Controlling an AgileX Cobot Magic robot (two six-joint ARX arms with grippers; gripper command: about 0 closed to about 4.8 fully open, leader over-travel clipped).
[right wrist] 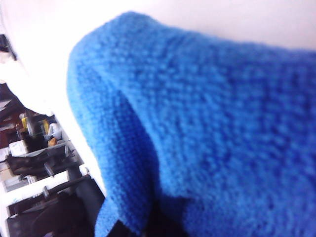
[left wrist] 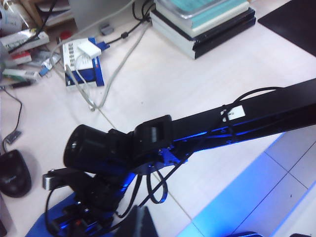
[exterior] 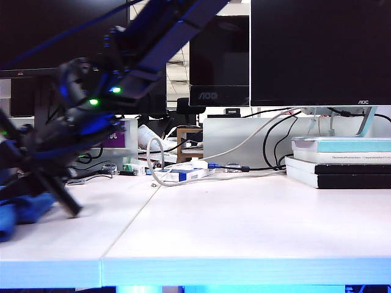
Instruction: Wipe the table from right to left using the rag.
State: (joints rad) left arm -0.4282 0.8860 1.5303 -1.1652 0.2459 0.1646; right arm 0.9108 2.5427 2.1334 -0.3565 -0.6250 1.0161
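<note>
Pressing the rag (right wrist: 207, 133) on the table's (exterior: 244, 220) left end, right gripper clamped; left gripper raised

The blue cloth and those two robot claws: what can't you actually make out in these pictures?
- Right gripper: its fingers are hidden. In the right wrist view the rag fills the picture; in the exterior view they are out of frame.
- Left gripper: not clear in any view; the left wrist view shows only the other arm.
- Rag's full shape: cut off by the exterior view's left edge.
- Whether the rag presses on the table: not visible.
</note>
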